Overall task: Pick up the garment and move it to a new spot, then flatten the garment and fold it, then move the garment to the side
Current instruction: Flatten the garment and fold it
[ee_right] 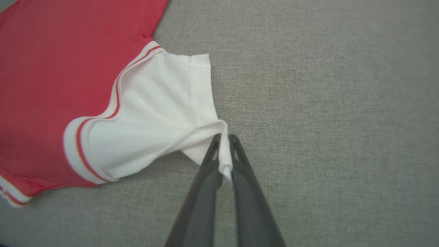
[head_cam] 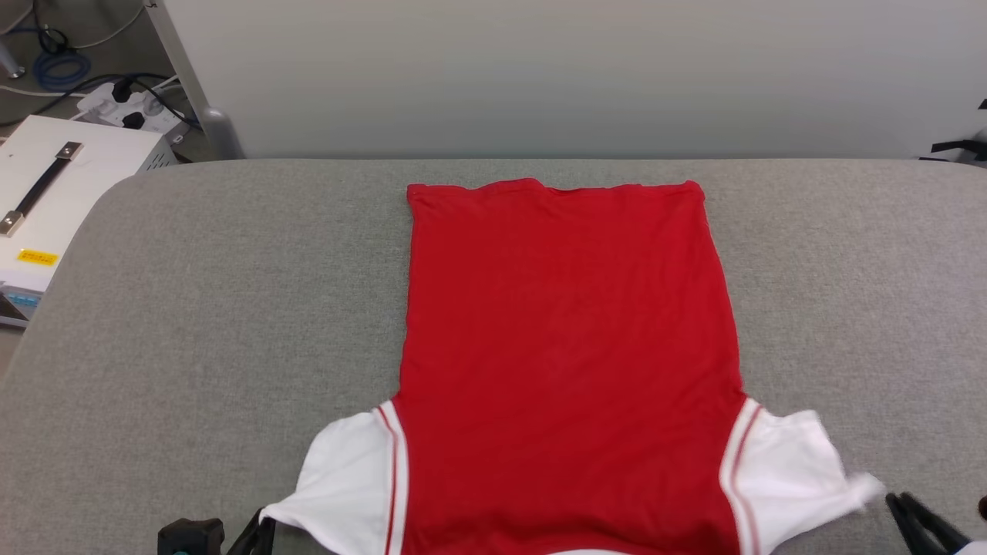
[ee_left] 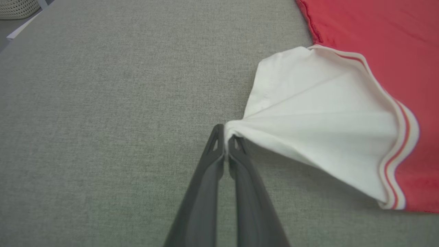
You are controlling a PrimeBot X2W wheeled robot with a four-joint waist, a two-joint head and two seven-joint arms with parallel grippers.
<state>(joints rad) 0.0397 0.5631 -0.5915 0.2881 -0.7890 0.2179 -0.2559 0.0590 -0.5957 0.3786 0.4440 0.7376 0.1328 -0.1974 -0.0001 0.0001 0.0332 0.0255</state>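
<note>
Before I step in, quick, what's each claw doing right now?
Left claw: closed, pinching one white sleeve of the red jersey T-shirt.
Right claw: closed, pinching the other white sleeve.

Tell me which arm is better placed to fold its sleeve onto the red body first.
Left, narrowly. The left end effector pinches the left-hand sleeve at its very tip, cloth drawn taut. The right end effector also grips the garment, but the right-hand sleeve is bunched at its tip.

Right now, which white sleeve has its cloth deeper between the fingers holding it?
The right sleeve: a white strip runs down between the fingers of the right gripper. The left gripper pinches only the left sleeve's tip.
</note>
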